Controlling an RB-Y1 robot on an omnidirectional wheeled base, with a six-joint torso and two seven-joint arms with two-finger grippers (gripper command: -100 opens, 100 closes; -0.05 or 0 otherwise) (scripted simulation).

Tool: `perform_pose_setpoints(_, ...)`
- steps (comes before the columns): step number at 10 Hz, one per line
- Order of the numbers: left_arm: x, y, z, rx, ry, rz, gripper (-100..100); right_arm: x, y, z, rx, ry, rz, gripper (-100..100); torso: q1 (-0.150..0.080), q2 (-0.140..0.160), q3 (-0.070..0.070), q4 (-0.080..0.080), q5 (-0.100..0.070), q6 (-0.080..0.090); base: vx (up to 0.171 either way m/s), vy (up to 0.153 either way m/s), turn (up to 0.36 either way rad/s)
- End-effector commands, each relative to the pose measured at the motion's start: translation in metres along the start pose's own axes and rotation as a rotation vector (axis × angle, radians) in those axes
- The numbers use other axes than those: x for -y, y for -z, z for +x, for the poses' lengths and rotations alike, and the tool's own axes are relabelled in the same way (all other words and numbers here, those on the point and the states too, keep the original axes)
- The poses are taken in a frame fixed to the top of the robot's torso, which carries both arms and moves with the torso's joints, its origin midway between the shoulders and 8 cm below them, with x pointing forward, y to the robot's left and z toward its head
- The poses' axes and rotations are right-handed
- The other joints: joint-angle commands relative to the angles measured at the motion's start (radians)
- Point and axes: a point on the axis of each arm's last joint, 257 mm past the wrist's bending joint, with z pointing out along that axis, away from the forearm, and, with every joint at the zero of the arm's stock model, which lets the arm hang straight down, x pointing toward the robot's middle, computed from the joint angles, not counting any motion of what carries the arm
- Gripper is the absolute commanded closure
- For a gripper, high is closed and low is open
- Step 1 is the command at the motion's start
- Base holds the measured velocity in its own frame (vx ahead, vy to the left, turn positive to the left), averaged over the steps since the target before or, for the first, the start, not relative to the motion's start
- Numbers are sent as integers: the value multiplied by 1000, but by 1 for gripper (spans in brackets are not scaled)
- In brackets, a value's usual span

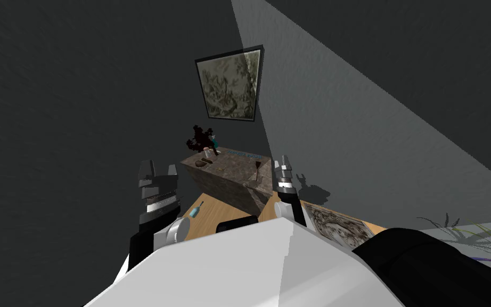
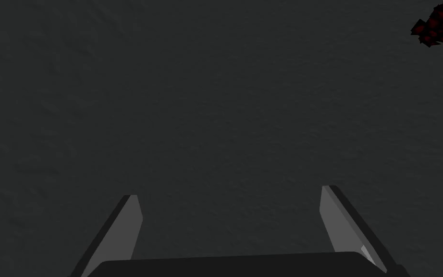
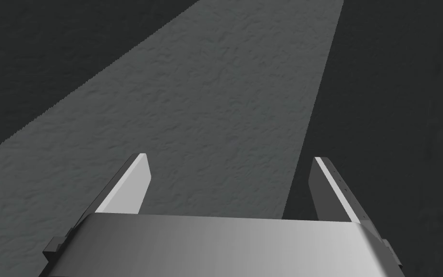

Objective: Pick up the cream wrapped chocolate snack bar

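You see dim render throughout: walls (image 1: 52, 106) dark grey, near black. One hard-edged band of light (image 1: 345, 122) slants across right wall, widening downward. It clips right edge of framed picture (image 1: 231, 85) and right end of stone-patterned cabinet (image 1: 234, 173). Sharp dark shadow (image 1: 307, 186) lies on lit wall beside cabinet. Right gripper (image 3: 231, 157) catches light, pale sheen on body; left gripper (image 2: 230, 192) sits in shade, dull grey. Wide lens splays walls toward corners. Edges crisp.
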Motion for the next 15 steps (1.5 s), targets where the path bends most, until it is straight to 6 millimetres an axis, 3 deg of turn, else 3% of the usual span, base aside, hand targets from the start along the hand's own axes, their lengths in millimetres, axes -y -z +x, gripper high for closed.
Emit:
perform_pose_setpoints(1, -5, -2, 6, -43, -12, -12, -100, 0, 0, 0, 0, 0, 0, 0, 0, 0, 0, 0, 0, 0, -19, 17, -43)
perform_pose_setpoints(7, -45, -17, 35, -195, -61, -109, -100, 0, 0, 0, 0, 0, 0, 0, 2, 1, 0, 0, 0, 0, -22, 31, -83)
perform_pose_setpoints(15, -97, -33, 56, -275, -98, -255, -100, 0, 0, 0, 0, 0, 0, 0, 2, 0, 0, 0, 0, 0, -4, 27, -80)
